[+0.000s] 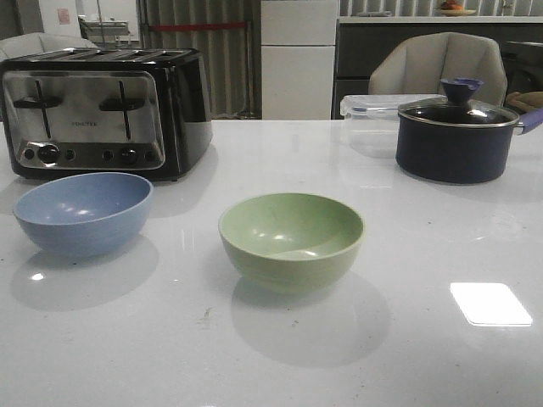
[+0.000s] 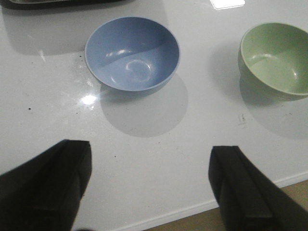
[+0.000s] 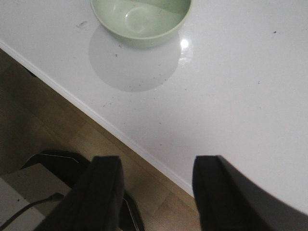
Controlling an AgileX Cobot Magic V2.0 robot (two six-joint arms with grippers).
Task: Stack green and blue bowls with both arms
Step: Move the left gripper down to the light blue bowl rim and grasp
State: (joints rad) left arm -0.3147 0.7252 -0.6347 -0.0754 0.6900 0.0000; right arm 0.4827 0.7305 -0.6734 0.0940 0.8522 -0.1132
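Observation:
The blue bowl [image 1: 83, 212] stands upright on the white table at the left, in front of the toaster. The green bowl [image 1: 291, 240] stands upright near the middle, apart from it. Both are empty. Neither arm shows in the front view. In the left wrist view the left gripper [image 2: 149, 166] hangs open over the table's near edge, short of the blue bowl [image 2: 132, 54], with the green bowl [image 2: 276, 60] off to one side. The right gripper [image 3: 156, 180] is open above the table's front edge, with the green bowl [image 3: 142, 19] ahead of it. Nothing is between either pair of fingers.
A chrome and black toaster [image 1: 102, 110] stands at the back left. A dark navy pot with a glass lid [image 1: 458, 136] and a clear plastic container [image 1: 369, 119] stand at the back right. The table's front edge [image 3: 96, 120] runs under the right gripper, floor beyond.

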